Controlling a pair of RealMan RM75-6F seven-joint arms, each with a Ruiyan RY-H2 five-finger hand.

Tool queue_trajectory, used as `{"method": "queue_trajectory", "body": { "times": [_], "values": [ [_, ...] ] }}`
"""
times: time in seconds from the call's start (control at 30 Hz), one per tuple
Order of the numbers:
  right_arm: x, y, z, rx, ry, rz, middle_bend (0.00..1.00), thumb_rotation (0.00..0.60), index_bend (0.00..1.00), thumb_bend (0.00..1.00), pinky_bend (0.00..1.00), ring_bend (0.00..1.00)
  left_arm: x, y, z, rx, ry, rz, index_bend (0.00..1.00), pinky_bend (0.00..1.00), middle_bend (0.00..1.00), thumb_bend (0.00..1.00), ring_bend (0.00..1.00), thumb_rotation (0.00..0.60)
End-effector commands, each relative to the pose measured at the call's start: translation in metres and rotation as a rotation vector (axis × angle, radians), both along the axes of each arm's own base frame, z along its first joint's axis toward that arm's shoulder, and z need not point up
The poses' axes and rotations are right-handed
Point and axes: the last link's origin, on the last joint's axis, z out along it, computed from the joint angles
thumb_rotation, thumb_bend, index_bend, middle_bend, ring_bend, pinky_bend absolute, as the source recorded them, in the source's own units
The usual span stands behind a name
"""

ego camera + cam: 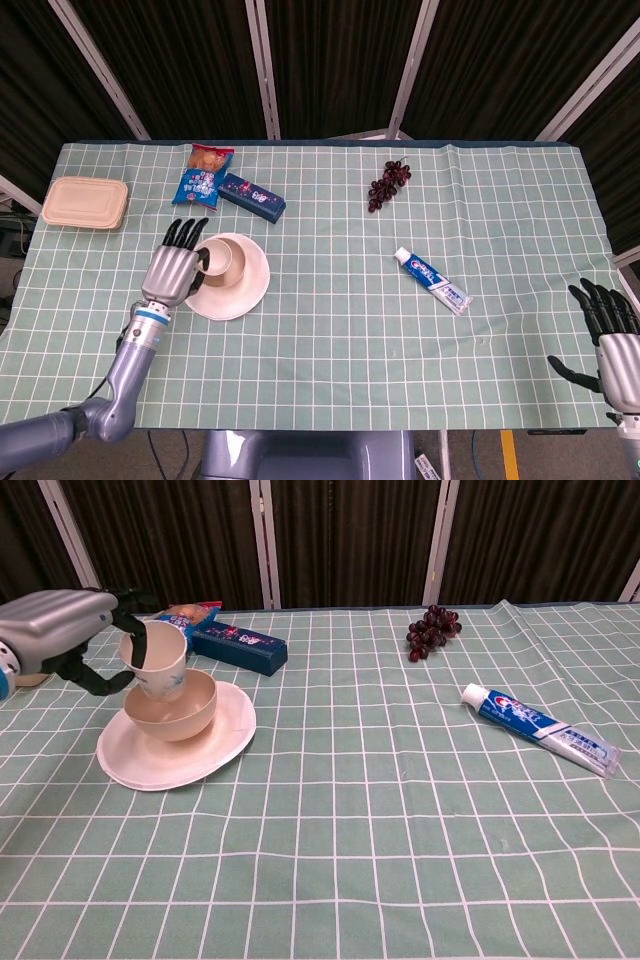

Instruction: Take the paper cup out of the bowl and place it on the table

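Paper cup (152, 660) sits tilted in the grasp of the left robot hand (62, 630), its base just above the inside of the bowl (172, 709) and its mouth leaning toward the palm. The fingers (100, 685) wrap the cup's side near the rim, with the thumb on the near side as far as the chest view shows. The bowl stands on a pale plate (215, 750) on the checked surface (400, 810).

A cup like this is likely very light and thin-walled, so it should lift with almost no effort but would dent or fold under a hard squeeze. The rolled rim is probably the stiffest part, so holding just below it, on opposite sides of the wall, looks safest. Because the cup is tipped, it will need to be brought upright before its base meets the surface, or it may roll.

The right robot hand (610, 335) hangs at the near right edge, fingers spread and holding nothing. A toothpaste tube (540, 730) and grapes (430, 630) lie well apart from the bowl.
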Motion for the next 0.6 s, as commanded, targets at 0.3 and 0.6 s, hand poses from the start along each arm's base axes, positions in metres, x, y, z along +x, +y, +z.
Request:
{"method": "queue_trajectory", "body": {
  "times": [0.3, 0.6],
  "values": [
    [0.004, 0.002, -0.004, 0.006, 0.015, 0.009, 0.0, 0.6, 0.05, 0.06, 0.0, 0.0, -0.016, -0.099, 0.05, -0.116, -0.038, -0.099, 0.6, 0.0, 0.0, 0.57, 0.0, 0.6],
    [0.005, 0.003, -0.006, 0.005, 0.022, 0.01, 0.0, 0.6, 0.05, 0.06, 0.0, 0.0, -0.024, -0.145, 0.028, -0.241, -0.033, -0.185, 0.59, 0.0, 0.0, 0.58, 0.0, 0.6]
  ]
}}
